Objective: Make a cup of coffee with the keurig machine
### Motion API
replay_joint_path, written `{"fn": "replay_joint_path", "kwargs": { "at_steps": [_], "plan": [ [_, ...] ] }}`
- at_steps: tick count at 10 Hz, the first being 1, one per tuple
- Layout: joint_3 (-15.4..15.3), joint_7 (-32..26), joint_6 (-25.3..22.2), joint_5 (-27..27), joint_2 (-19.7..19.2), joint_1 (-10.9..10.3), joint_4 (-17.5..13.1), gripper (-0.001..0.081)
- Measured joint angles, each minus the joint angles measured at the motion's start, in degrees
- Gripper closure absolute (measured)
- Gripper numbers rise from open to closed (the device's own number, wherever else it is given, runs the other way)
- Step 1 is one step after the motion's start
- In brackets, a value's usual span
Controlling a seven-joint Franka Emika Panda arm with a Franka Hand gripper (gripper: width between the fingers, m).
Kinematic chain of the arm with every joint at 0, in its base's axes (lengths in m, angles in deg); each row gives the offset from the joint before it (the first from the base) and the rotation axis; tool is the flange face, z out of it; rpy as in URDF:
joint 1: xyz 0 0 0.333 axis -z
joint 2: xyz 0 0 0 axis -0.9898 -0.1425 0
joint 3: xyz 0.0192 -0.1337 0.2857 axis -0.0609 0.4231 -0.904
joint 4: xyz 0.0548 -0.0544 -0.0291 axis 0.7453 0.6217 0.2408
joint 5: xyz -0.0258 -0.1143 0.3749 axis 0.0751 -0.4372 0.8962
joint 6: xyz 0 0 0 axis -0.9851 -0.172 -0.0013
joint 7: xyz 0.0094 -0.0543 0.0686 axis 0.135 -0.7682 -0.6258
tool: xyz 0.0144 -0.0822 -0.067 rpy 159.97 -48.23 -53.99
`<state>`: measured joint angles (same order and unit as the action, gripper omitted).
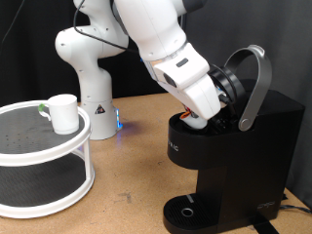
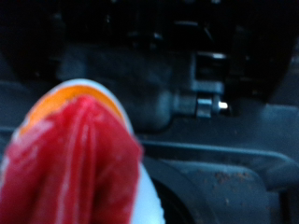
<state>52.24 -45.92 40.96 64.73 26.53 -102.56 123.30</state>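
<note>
Desk (image 1: pixel 136 166) carrying the keurig (image 1: pixel 234 156), lid raised, at the exterior view's right. Claw (image 1: pixel 198 119) lowered into its open chamber, gripping an orange-topped pod (image 2: pixel 79 163). Cup (image 1: pixel 62 112) well apart, on a white rack (image 1: pixel 44 146) at left.

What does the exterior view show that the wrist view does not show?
Only the exterior view shows the cup standing on a white round shelf, the whole keurig machine with its lid handle raised, and the arm reaching into its open top. Both views show the pod, orange-topped, blurred and close in the wrist view, above the dark chamber. Both show the machine's black interior; a red-wrapped gripper finger shows in the wrist view.
</note>
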Motion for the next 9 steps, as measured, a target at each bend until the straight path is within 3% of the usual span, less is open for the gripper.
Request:
{"fn": "replay_joint_path", "kwargs": {
  "at_steps": [7, 8, 9],
  "plan": [
    [-0.45, 1.55, 0.88, -1.27, -0.55, 0.0, -0.09, 0.0739],
    [-0.47, 1.56, 0.88, -1.47, -0.83, 0.0, -0.08, 0.0561],
    [-0.47, 1.56, 0.89, -1.66, -1.19, 0.0, -0.08, 0.0561]
  ]
}}
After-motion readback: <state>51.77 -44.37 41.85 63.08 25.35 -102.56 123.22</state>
